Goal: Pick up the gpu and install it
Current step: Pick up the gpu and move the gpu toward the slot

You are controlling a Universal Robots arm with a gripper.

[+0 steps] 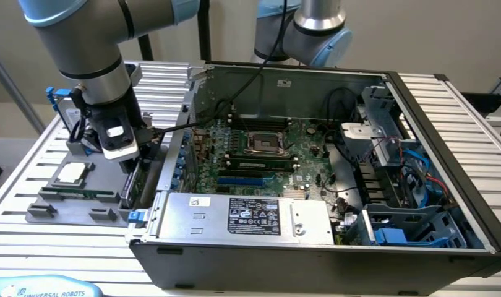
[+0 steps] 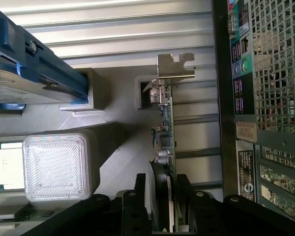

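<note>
The gpu [image 2: 165, 125] stands on edge in a grey holder [image 2: 113, 142], its silver bracket [image 2: 175, 66] at the far end. My gripper [image 2: 162, 199] is down over the card, one black finger [image 2: 140, 196] pressed against each face, so it is shut on the card. In the exterior view the gripper [image 1: 128, 166] hangs at the grey holder [image 1: 69, 207], just off the left wall of the open computer case [image 1: 316, 247], and the gpu [image 1: 133, 185] shows as a thin dark edge under it. The card still sits in its holder slot.
A square CPU chip [image 1: 73, 173] lies on the holder at the exterior view's left. A hard drive in a blue frame [image 2: 34, 69] stands behind it. Inside the case the motherboard [image 1: 259, 154] lies exposed, with a power supply [image 1: 250, 216] in front. A second arm [image 1: 316, 31] stands behind the case.
</note>
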